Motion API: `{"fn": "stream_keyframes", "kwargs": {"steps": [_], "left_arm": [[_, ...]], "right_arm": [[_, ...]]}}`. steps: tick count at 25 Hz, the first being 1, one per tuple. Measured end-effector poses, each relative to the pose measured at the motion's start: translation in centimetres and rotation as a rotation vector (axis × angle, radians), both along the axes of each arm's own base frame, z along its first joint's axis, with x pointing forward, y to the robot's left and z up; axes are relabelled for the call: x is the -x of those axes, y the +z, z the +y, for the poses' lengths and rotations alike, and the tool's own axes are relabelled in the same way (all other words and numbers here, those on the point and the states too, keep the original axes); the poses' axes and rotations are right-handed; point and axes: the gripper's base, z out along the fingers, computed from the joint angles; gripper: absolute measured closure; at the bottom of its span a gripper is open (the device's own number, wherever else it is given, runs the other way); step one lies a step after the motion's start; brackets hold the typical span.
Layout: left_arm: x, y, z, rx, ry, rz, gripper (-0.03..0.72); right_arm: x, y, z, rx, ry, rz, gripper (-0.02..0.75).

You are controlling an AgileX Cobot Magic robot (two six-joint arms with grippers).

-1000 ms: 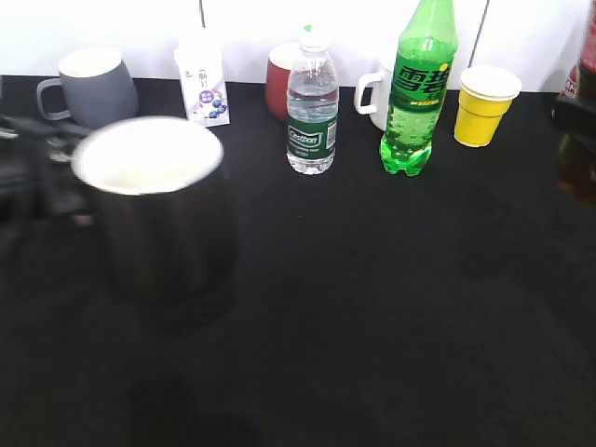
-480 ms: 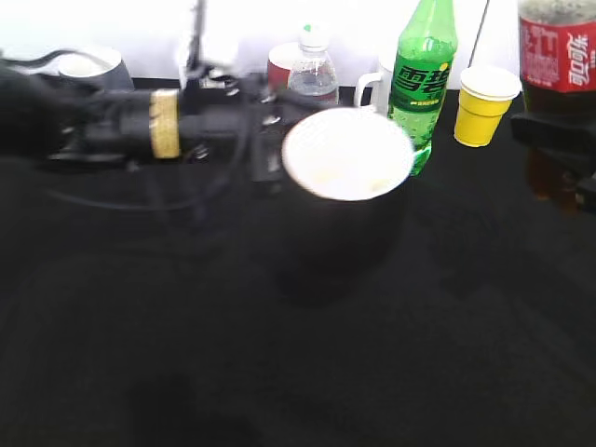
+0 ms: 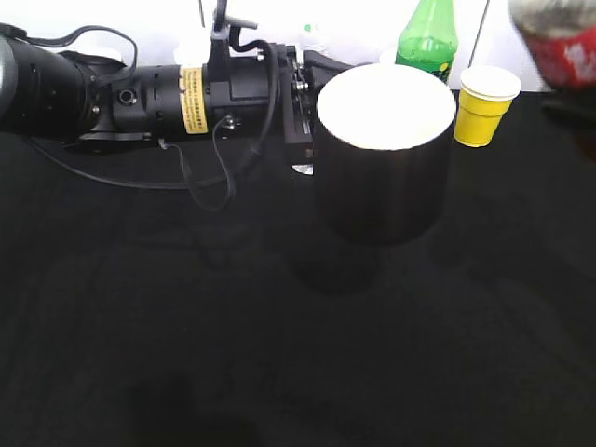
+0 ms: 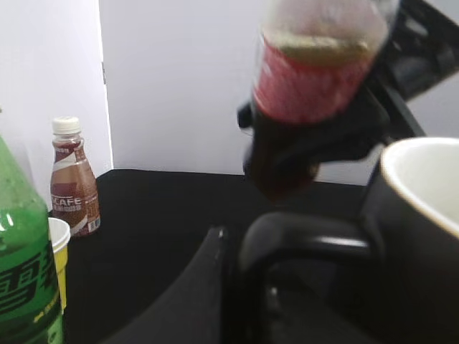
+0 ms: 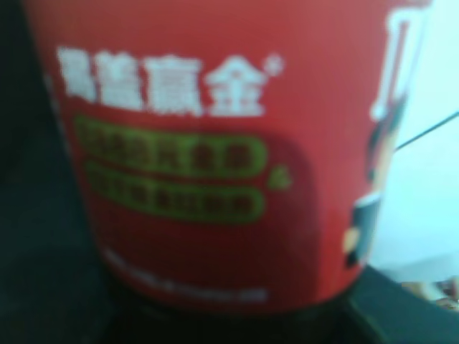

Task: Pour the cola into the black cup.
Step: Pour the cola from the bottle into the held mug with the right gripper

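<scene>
The black cup (image 3: 382, 177), glossy with a white inside, hangs above the black table near the middle. My left gripper (image 3: 303, 102) is shut on its side handle (image 4: 301, 236); the cup's rim shows at the right of the left wrist view (image 4: 423, 215). The cola (image 3: 559, 37) is blurred at the top right, above and to the right of the cup. In the left wrist view the cola (image 4: 308, 86) hangs beyond the cup, and my right gripper (image 4: 344, 136) is clamped round its dark lower part. The cola's red label (image 5: 215, 158) fills the right wrist view.
A tall green soda bottle (image 3: 426, 33) and a yellow paper cup (image 3: 484, 102) stand at the back just behind the black cup. A small brown bottle (image 4: 72, 179) stands by the wall. My left arm (image 3: 140, 93) stretches across the back left.
My left arm has carried the black cup from the left to the middle right and raised it. The cola has shifted at the top right and is now blurred with motion.
</scene>
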Motion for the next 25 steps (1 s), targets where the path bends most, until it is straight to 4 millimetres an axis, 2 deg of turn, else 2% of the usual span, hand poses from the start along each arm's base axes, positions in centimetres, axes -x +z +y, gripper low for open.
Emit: {"fn": "stream_keyframes", "kwargs": {"steps": [4, 8, 10, 14, 18, 25], "left_arm": [[0.3, -0.4, 0.0, -0.041, -0.038, -0.021, 0.641], [-0.1, 0.6, -0.3, -0.039, -0.054, -0.049, 0.641], [-0.9, 0.9, -0.8, -0.026, -0.062, -0.063, 0.641], [-3.0, -0.8, -2.2, -0.061, -0.094, -0.034, 0.641], [-3.0, -0.7, -2.2, -0.079, -0.113, 0.016, 0.641], [-3.0, -0.7, -2.2, -0.083, -0.115, 0.077, 0.641]], "right_arm": [[-0.3, 0.9, -0.1, 0.091, 0.033, -0.051, 0.366], [-0.3, 0.8, -0.2, 0.145, 0.047, -0.062, 0.370], [-0.3, 0.8, -0.2, 0.156, 0.053, -0.069, 0.370], [-0.3, 0.8, -0.3, 0.255, 0.091, -0.131, 0.370], [-0.7, 0.9, -0.8, 0.390, 0.085, -0.204, 0.370], [-0.8, 0.9, -1.0, 0.491, 0.108, -0.257, 0.370]]}}
